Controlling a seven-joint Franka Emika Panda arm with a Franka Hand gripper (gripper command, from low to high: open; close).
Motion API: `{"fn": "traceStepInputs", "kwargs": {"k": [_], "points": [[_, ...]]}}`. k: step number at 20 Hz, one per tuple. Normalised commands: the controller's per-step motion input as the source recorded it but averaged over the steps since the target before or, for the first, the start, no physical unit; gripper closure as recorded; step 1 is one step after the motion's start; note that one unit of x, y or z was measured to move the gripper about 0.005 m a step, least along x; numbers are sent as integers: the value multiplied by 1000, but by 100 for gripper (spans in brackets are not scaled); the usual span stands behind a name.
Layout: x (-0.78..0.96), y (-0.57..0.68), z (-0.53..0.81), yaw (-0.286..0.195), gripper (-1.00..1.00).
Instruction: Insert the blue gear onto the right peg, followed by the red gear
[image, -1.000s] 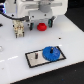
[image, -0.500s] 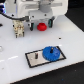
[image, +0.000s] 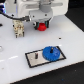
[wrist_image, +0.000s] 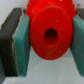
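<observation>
Gripper (wrist_image: 46, 37) pinching 1 red gear (wrist_image: 50, 32) on table (image: 15, 50); 1 blue gear (image: 50, 52) on plate (image: 33, 57) (2 gears total).
</observation>
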Motion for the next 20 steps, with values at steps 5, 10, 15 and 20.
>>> {"fn": "traceStepInputs", "kwargs": {"k": [5, 10, 15, 20], "points": [[182, 21, 489, 0, 100], [383, -46, 454, 0, 100], [527, -48, 450, 0, 100], [612, -65, 444, 0, 100]]}}
